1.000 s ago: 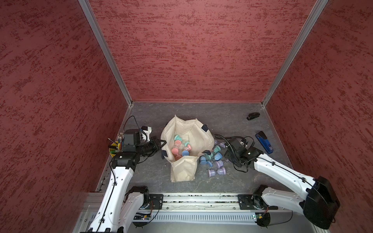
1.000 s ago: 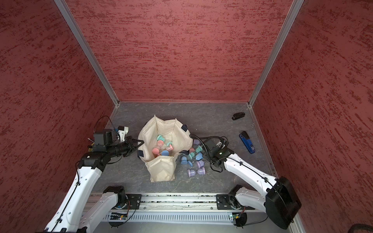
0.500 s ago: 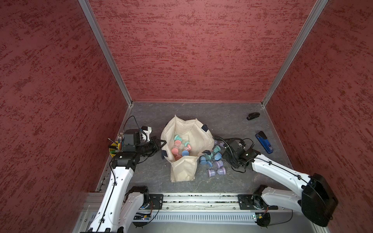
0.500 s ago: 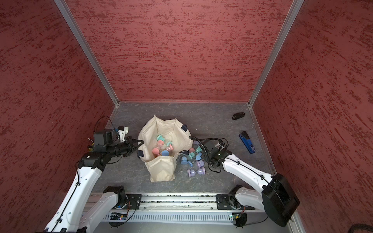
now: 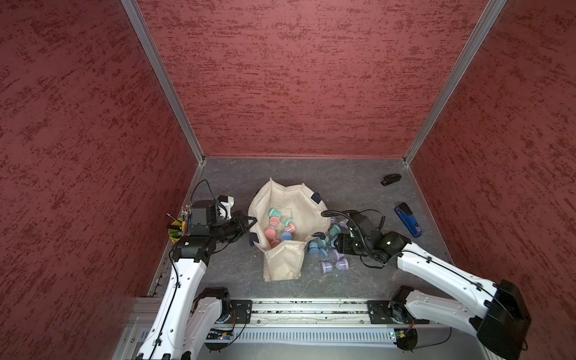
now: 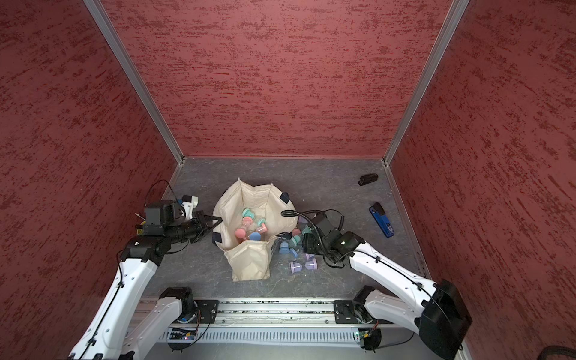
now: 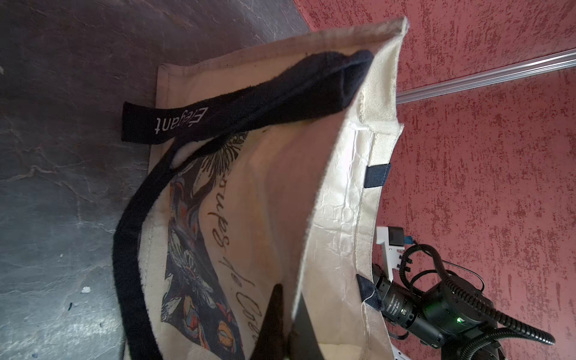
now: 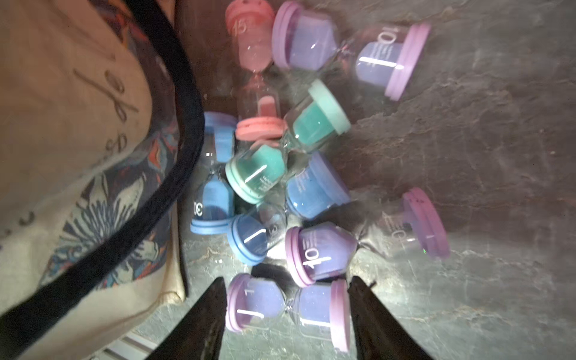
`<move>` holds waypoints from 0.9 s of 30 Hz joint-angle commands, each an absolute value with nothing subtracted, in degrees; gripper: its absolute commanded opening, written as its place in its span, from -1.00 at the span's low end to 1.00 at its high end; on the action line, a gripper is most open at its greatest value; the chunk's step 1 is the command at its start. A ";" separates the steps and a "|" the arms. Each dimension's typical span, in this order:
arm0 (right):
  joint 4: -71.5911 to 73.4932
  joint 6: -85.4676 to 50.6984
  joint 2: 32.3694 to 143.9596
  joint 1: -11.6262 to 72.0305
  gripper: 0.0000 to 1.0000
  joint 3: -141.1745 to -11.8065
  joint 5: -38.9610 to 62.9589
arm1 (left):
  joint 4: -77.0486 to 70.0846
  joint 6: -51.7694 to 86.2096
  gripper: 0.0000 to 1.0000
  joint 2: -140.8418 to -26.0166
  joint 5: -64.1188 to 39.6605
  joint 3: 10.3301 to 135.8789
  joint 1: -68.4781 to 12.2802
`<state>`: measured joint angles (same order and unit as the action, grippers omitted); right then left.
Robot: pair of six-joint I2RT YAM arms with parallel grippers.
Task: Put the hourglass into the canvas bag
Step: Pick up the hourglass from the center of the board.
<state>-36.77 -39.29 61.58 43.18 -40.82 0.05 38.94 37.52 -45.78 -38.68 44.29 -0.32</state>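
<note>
The cream canvas bag (image 5: pixel 293 199) (image 6: pixel 255 196) stands open mid-floor with several pink, teal and blue hourglasses (image 5: pixel 276 227) inside. My left gripper (image 5: pixel 252 220) (image 7: pixel 288 300) is shut on the bag's left rim (image 7: pixel 311 218), the fabric pinched between its fingers. Beside the bag lies a pile of hourglasses (image 5: pixel 325 246) (image 8: pixel 280 162). My right gripper (image 8: pixel 286 279) (image 5: pixel 339 249) is open at that pile. A purple hourglass (image 8: pixel 258 302) lies on the floor between its fingers, one end cap near each finger.
A blue stapler (image 5: pixel 408 221) and a small black object (image 5: pixel 391 180) lie at the right, near the wall. A yellow cup of pens (image 5: pixel 177 229) stands behind my left arm. The bag's dark strap (image 8: pixel 174 174) hangs close to the pile. Red walls enclose three sides.
My right gripper has moved left to the hourglass pile, and its jaws have spread a little. The left gripper has kept its hold on the bag rim.
</note>
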 commanded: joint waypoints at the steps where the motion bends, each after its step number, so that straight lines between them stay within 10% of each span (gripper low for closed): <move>1: -38.47 -35.31 59.92 45.34 0.26 -40.15 1.94 | 37.53 37.71 -1.00 -45.10 -38.76 43.62 -0.35; 27: -37.00 -72.90 68.09 41.76 0.26 -38.36 -15.14 | 36.47 37.80 -1.00 -45.93 -39.73 43.98 -0.35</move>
<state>-37.98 -67.53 69.38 43.09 -39.64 -11.94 38.54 37.76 -45.84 -38.83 44.21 -0.32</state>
